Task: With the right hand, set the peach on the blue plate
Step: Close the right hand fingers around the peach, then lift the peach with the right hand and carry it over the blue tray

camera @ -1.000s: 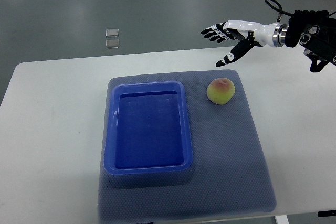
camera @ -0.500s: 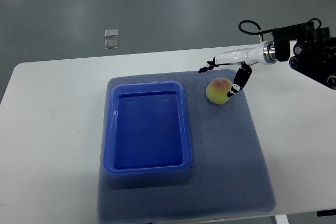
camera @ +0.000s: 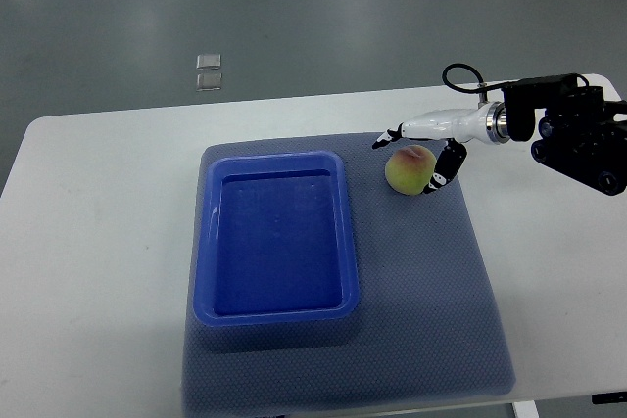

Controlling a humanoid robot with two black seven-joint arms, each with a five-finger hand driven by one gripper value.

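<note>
Peach, round, yellow-green with a pink blush, sits on the grey-blue textured mat, just right of the far right corner of the rectangular blue plastic plate. Plate lies on the left half of the mat; mat lies on the white table. Right hand, white with black fingertips, reaches in from the right edge and straddles the peach: fingers spread past its far side, thumb down against its right side. Peach rests on the mat, not lifted. Whether the fingers press the fruit cannot be told. Two small clear squares lie on the grey floor beyond the table.
</note>
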